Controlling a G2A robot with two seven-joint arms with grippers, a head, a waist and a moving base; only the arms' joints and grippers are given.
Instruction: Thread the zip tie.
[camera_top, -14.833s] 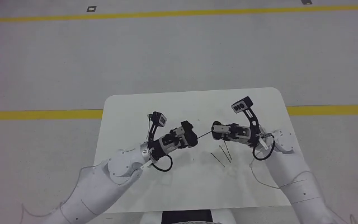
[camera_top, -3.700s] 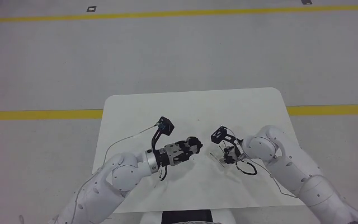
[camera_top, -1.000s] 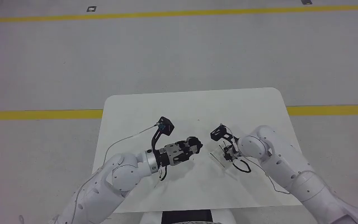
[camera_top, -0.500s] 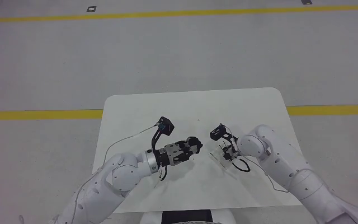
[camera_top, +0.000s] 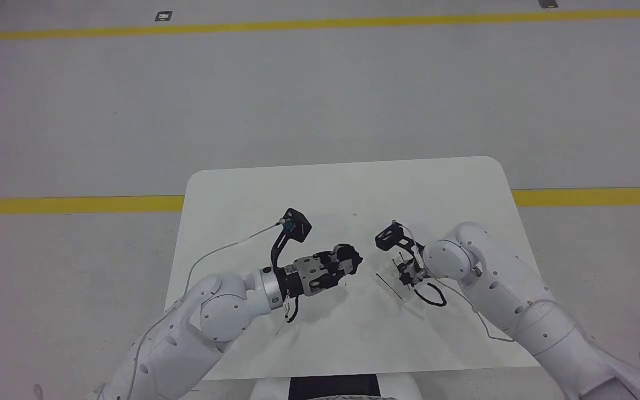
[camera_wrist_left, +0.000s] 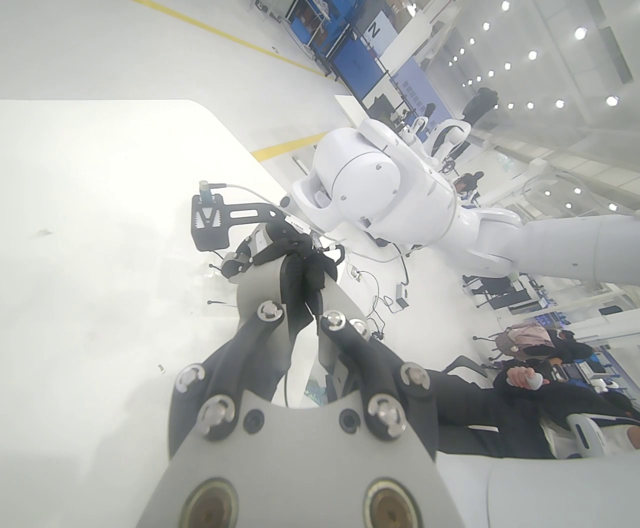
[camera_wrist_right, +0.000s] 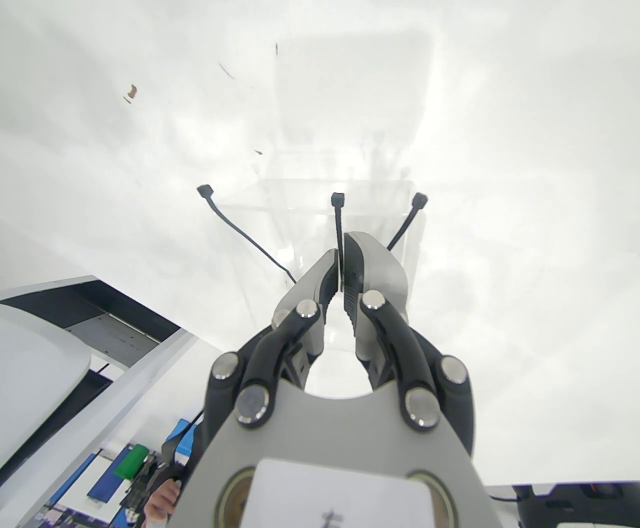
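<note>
1. Right wrist view: My right gripper (camera_wrist_right: 341, 250) is clenching on the middle zip tie (camera_wrist_right: 338, 215), pinching its strap between the pads partway along.
   - The strap's long axis is running out across the line of my fingers.
   - The square head is sticking out to the side of my fingertips, and the tail end is hiding behind my fingers.
   - Two spare zip ties (camera_wrist_right: 240, 232) are fanning out, one to each side of the middle zip tie. Their heads are lying about level with its head, near it but apart.
   - Something see-through is sitting around the heads, and I cannot tell what it is.

2. Left wrist view: My left gripper (camera_wrist_left: 300, 280) is pressing its fingers together, and I cannot tell whether anything is caught between them.
   - Its tips are pointing toward the middle zip tie.
   - My right gripper (camera_wrist_left: 234, 261) is sitting beyond those tips, low over the table.

3. Top view: My right gripper (camera_top: 403, 270) is sitting on the middle zip tie, tilting down at it.
   - My left gripper (camera_top: 347, 260) is hovering near that zip tie on its left-arm side, apart from it and aiming across at it.
   - The right hand is the nearer one, since it is already holding the strap.
   - I am judging that threading turns on lifting the strap and bringing its hidden tail round to the head, so the left hand needs to come across along that axis.
</note>
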